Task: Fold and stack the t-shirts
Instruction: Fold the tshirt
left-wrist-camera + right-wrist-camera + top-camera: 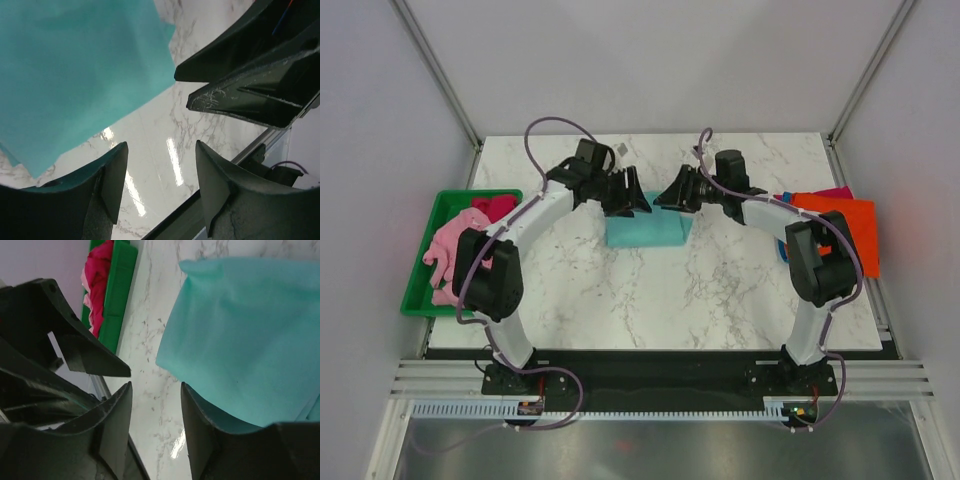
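Two grippers hang close together above the middle of the table [650, 300], and we read both as open and empty: the left gripper [160, 150] has its fingers spread with only bare marble showing between them, and the right gripper [156, 390] likewise holds nothing, its jaws parted over marble just beside cloth. Right below and between them lies the teal t-shirt [645, 235], flat on the table as a compact rectangle with neat edges, which we judge to be folded, or very nearly so. Further out to the right, at the table's edge, the orange t-shirt [855, 230] lies flat on top of other cloth, with a magenta edge [835, 190] peeping out from under it; we take that for the stack so far. Out to the left, the green tray [420, 290] holds a crumpled pink t-shirt [450, 245] and a crumpled magenta one [500, 207], neither folded. So in our judgement the job is around the middle: the teal shirt has yet to join the stack, and the tray's shirts are all left to do
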Action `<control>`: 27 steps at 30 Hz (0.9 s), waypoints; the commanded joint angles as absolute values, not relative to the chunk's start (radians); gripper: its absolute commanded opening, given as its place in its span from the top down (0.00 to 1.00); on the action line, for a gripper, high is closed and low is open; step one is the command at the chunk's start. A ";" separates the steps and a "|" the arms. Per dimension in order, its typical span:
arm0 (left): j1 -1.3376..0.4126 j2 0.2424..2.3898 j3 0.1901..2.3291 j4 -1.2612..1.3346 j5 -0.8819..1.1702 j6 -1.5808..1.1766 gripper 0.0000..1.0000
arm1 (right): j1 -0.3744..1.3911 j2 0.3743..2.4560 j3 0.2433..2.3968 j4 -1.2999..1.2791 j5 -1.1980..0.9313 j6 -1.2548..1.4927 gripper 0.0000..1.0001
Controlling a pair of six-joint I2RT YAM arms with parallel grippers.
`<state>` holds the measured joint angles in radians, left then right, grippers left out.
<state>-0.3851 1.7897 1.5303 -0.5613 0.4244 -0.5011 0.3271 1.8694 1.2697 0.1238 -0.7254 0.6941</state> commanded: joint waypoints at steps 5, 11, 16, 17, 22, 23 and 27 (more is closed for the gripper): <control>-0.393 1.770 1.272 -0.280 0.497 -0.558 0.41 | 0.318 1.983 1.161 0.353 -0.873 0.766 0.62; -0.379 1.839 1.151 -0.229 0.433 -0.519 0.44 | 0.316 2.051 1.126 0.232 -0.806 0.637 0.63; -0.374 1.879 1.074 -0.178 0.416 -0.528 0.46 | 0.299 2.056 1.062 0.196 -0.772 0.577 0.63; -0.374 1.876 1.065 -0.172 0.414 -0.531 0.46 | 0.299 2.054 1.055 0.196 -0.769 0.575 0.63; -0.373 1.845 1.072 -0.201 0.426 -0.537 0.46 | 0.296 2.042 1.072 0.140 -0.755 0.540 0.62; -0.374 1.830 1.080 -0.218 0.429 -0.537 0.46 | 0.296 2.022 1.083 0.112 -0.759 0.537 0.61; -0.380 1.703 1.181 -0.346 0.419 -0.485 0.34 | 0.298 1.930 1.190 -0.022 -0.785 0.493 0.42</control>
